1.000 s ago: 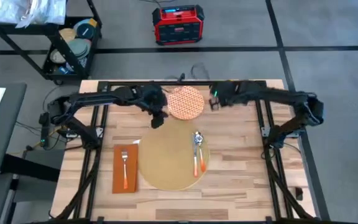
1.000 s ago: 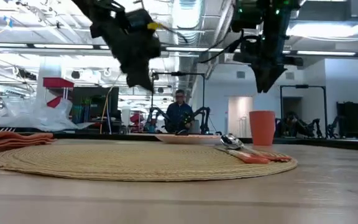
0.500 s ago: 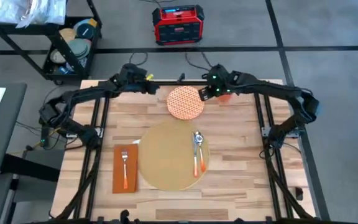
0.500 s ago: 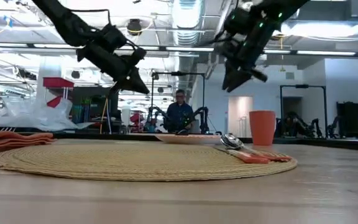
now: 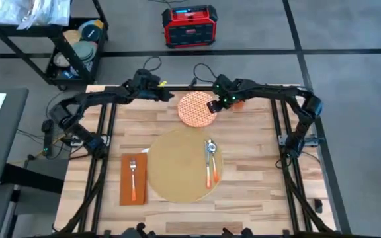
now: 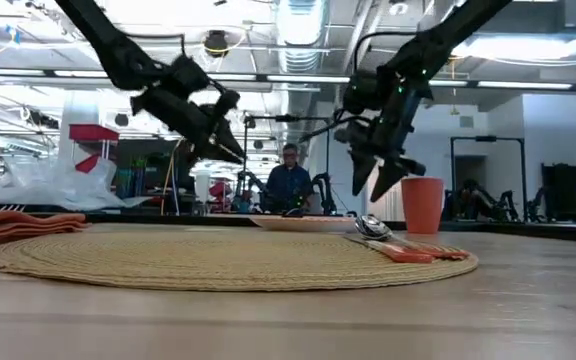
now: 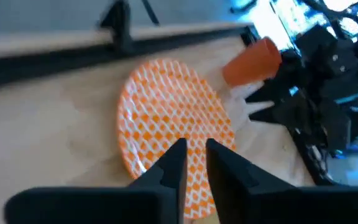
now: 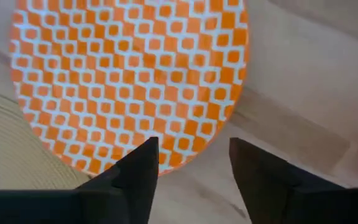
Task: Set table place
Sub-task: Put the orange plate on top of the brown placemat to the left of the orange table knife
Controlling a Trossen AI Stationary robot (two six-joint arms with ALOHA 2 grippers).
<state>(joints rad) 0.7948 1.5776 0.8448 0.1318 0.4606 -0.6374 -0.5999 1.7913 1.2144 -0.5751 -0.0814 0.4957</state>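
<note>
The round tan woven placemat (image 5: 177, 165) lies flat on the plank table (image 5: 256, 185), with a spoon and an orange-handled knife (image 5: 210, 162) on its right part. Beyond it, an orange-and-white patterned plate (image 5: 197, 109) sits flat on the table. My left gripper (image 5: 171, 97) hovers just left of the plate, its fingers (image 7: 178, 163) a narrow gap apart. My right gripper (image 5: 212, 106) hangs open above the plate's right rim (image 8: 229, 118), clear of it in the low view (image 6: 373, 185). Neither gripper holds anything.
An orange cup (image 6: 422, 205) stands behind the right gripper near the far edge. A rust-orange napkin (image 5: 132, 178) with a fork on it lies left of the placemat. A cart and a red box stand on the floor beyond the table.
My left gripper has pulled away from the placemat's far edge toward the table's far edge, ending beside the plate's left rim. My right gripper has moved left and come down toward the plate's right rim, tipping its fingers from straight down to a leftward slant. Plate, placemat and cutlery have stayed put.
</note>
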